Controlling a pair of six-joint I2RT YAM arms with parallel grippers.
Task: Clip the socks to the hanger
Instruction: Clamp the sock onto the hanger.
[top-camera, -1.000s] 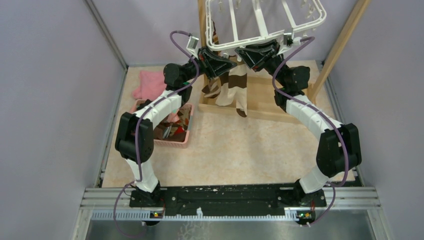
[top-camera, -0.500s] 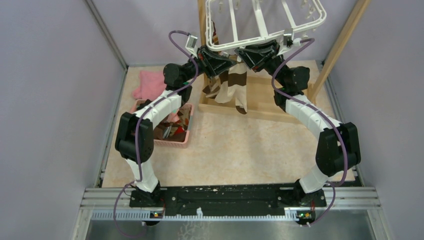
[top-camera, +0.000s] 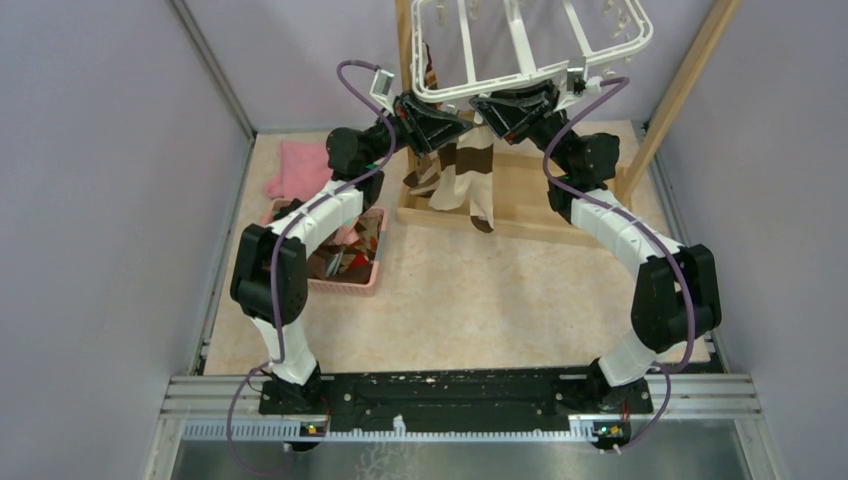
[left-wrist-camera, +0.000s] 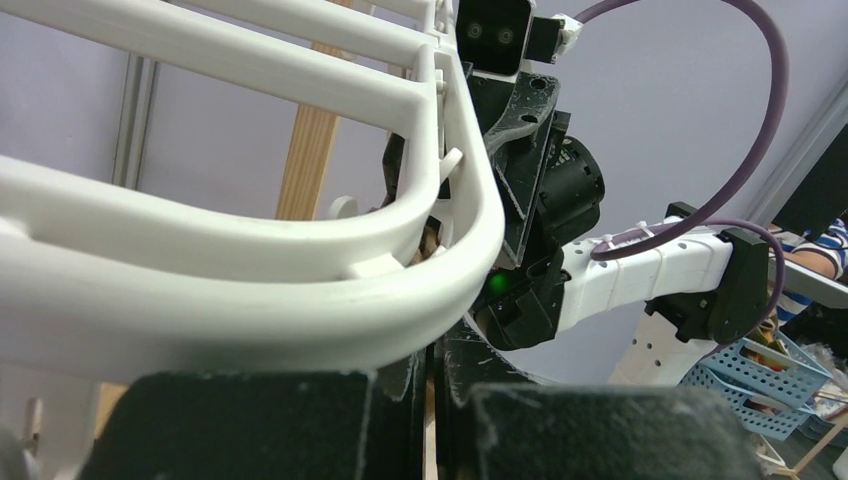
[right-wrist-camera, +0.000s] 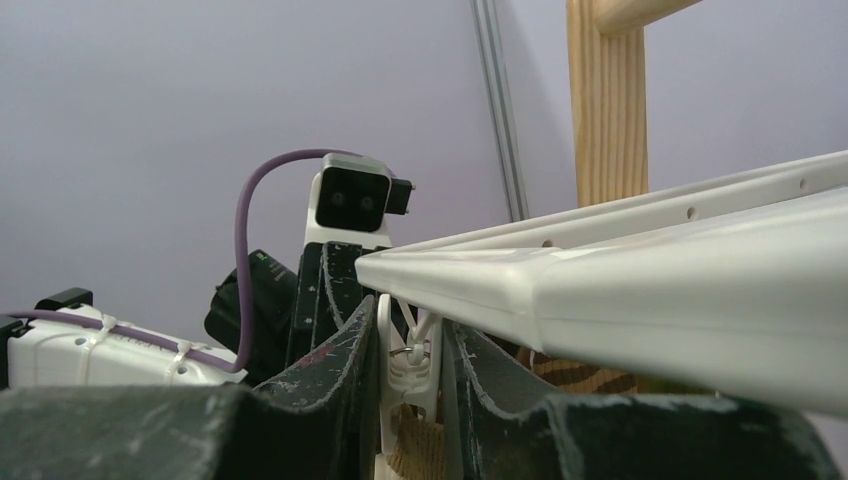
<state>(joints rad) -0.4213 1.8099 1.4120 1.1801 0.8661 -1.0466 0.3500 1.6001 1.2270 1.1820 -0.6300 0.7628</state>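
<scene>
The white hanger (top-camera: 520, 72) sits high at the back, its rim filling the left wrist view (left-wrist-camera: 250, 290) and the right wrist view (right-wrist-camera: 650, 290). A brown-and-cream striped sock (top-camera: 466, 175) hangs under its front rim between both grippers. My left gripper (top-camera: 447, 128) (left-wrist-camera: 432, 370) is shut on the sock's top, and only a thin tan strip shows between its fingers. My right gripper (top-camera: 492, 118) (right-wrist-camera: 408, 350) is shut on a white clip (right-wrist-camera: 408, 372) dangling from the rim. The sock's tan cuff (right-wrist-camera: 420, 445) sits in the clip's mouth.
A pink basket (top-camera: 340, 285) holding more socks stands on the left, beside the left arm. A pink cloth (top-camera: 300, 170) lies behind it. The wooden frame's base (top-camera: 535, 190) is below the hanger and its slanted post (top-camera: 690, 80) rises on the right.
The hanging sock sways a little. Both grippers stay where they were, with the same grip.
</scene>
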